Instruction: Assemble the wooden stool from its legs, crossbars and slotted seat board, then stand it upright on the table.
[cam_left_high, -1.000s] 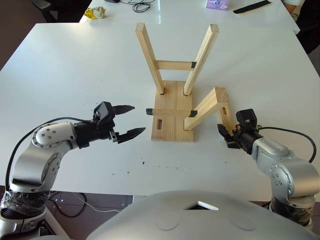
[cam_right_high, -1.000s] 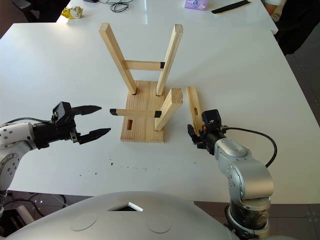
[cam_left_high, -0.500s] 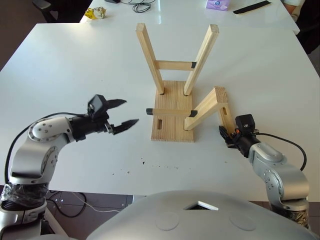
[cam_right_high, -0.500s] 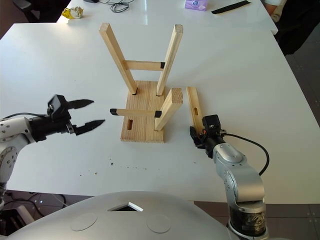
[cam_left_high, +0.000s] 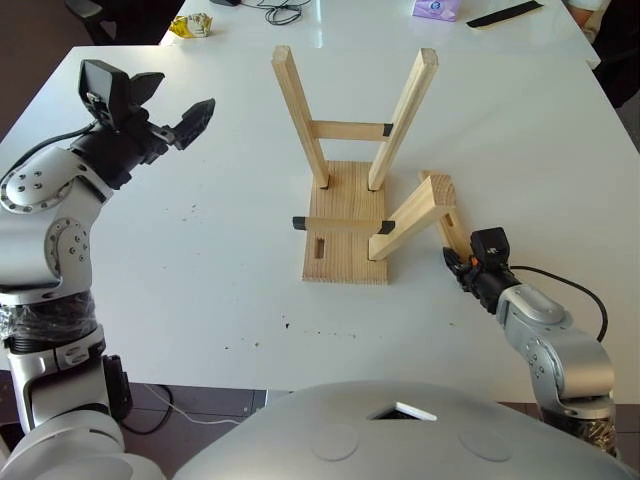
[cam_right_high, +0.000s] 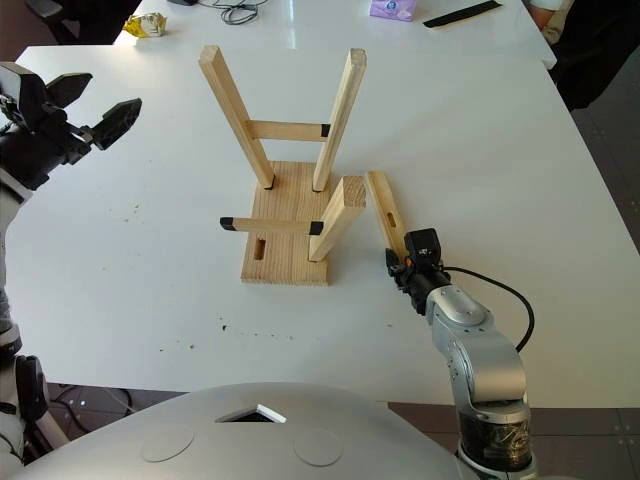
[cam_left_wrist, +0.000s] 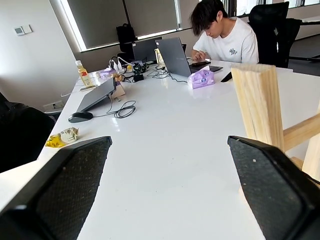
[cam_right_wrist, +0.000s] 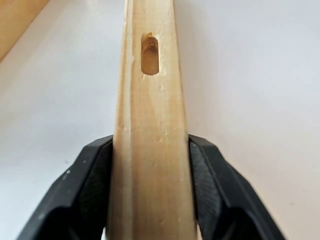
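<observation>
Flat on the white tabletop (cam_left_high: 200, 260), at the centre of the frame: the slotted seat board (cam_left_high: 348, 260). Standing in its far end, two legs (cam_left_high: 300, 115) spreading apart toward the top of the frame, joined by a crossbar (cam_left_high: 348, 130). Leaning from the board's lower right corner up toward the right, a third leg (cam_left_high: 410, 215), with a second crossbar (cam_left_high: 335, 224) running from it to the left above the board. Just right of that, flat on the tabletop, a loose leg (cam_right_high: 387, 212), slot facing up. Clenched on its near end at lower right: the right tool (cam_left_high: 458, 266), one finger (cam_right_wrist: 95, 185) pressed to each side of the wood. Raised at upper left, well apart from the stool parts: the left tool (cam_left_high: 183, 92), released, fingers spread wide.
</observation>
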